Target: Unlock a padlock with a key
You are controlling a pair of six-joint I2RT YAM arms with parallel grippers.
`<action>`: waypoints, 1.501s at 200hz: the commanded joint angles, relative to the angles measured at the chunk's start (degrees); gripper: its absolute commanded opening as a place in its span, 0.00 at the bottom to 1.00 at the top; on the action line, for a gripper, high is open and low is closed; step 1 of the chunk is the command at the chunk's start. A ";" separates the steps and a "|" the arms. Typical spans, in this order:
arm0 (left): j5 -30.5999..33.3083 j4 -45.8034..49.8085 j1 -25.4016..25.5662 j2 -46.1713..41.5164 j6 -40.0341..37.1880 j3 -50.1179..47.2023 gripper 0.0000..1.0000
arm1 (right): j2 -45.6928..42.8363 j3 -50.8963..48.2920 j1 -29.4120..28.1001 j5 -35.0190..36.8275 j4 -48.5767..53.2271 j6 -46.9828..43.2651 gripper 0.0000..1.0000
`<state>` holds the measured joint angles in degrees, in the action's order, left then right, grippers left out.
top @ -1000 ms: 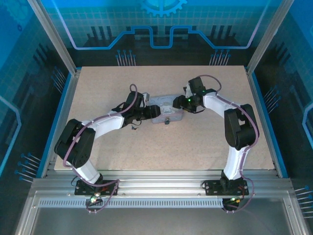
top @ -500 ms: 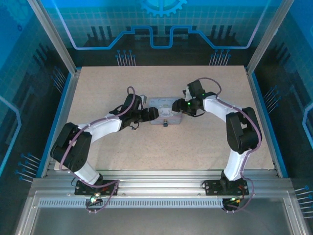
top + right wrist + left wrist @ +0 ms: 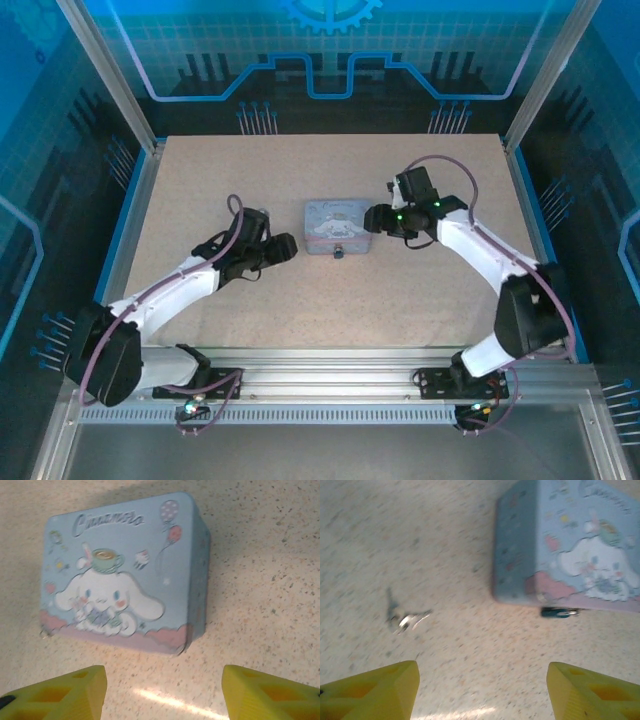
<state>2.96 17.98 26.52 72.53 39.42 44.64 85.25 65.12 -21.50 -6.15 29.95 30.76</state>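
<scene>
The padlock (image 3: 559, 612), tiny and dark blue, hangs at the near edge of the pale blue cartoon tin (image 3: 580, 555), and is a dark speck (image 3: 340, 250) from above. The small silvery key (image 3: 409, 620) lies on the table left of the tin, apart from it. My left gripper (image 3: 482, 687) is open over bare table, short of both key and padlock, with nothing between its yellow fingers (image 3: 380, 690). From above it (image 3: 285, 249) sits left of the tin (image 3: 335, 222). My right gripper (image 3: 165, 692) is open, just off the tin's (image 3: 125, 570) right end (image 3: 375, 218).
The speckled beige tabletop (image 3: 330, 300) stretches around the tin on all sides. Metal frame posts and blue panels wall the table at left, right and back. Both arm bases sit at the near rail.
Both grippers have pulled back from the tin's ends. The left arm swung left and nearer to me; the right arm shifted right. The tin and padlock stay put.
</scene>
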 commanded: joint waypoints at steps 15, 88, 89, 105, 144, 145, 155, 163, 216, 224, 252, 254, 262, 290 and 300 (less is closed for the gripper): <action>4.50 8.87 -0.16 0.29 7.70 -0.58 0.64 | -8.14 -4.49 -5.16 0.59 1.31 -2.50 0.63; 5.29 9.27 -0.16 11.68 13.99 4.53 0.57 | -17.31 -12.84 -16.40 -0.79 -5.24 -5.56 0.62; 5.30 9.27 -0.16 11.85 14.14 4.64 0.57 | -17.36 -12.88 -16.44 -0.79 -5.29 -5.55 0.62; 5.51 8.93 -0.17 14.33 15.43 6.05 0.56 | -17.32 -13.81 -17.44 -0.13 -5.74 -5.37 0.62; 8.57 10.35 -0.16 19.62 19.25 9.73 0.53 | -17.26 -14.41 -19.41 0.46 -6.98 -4.67 0.62; 8.65 10.51 -0.16 19.78 19.36 9.88 0.53 | -17.29 -14.41 -19.43 0.49 -7.00 -4.66 0.62; 9.82 12.26 -0.16 21.43 20.69 11.29 0.51 | -17.36 -15.89 -19.75 0.69 -7.17 -4.52 0.62; 10.44 13.18 -0.18 22.48 21.70 12.24 0.51 | -17.47 -16.23 -19.87 0.89 -7.30 -4.57 0.62; 11.97 17.69 -0.16 27.40 28.93 16.57 0.50 | -18.93 -17.55 -20.03 2.09 -7.54 -4.65 0.63; 12.05 17.53 -0.16 27.71 29.58 16.54 0.50 | -19.24 -17.85 -19.99 2.27 -7.76 -4.61 0.63; 13.47 17.69 -0.16 28.62 30.93 16.62 0.47 | -19.88 -18.73 -19.99 2.03 -8.33 -4.31 0.63; 13.43 17.53 -0.16 28.69 30.84 16.62 0.47 | -19.92 -18.76 -20.01 2.02 -8.39 -4.26 0.63; 13.57 17.52 -0.16 29.09 30.99 16.82 0.46 | -19.99 -18.94 -20.02 2.10 -8.44 -4.24 0.63; 13.57 16.41 -0.16 30.15 31.15 17.37 0.45 | -20.55 -19.33 -19.99 2.18 -8.25 -4.13 0.63; 13.12 16.29 -0.16 30.68 31.39 17.71 0.44 | -20.94 -19.52 -19.99 2.79 -7.99 -3.97 0.63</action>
<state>15.05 33.30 26.41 101.58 69.17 60.64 65.84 46.61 -40.88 -4.64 22.22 26.50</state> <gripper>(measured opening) 0.446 0.627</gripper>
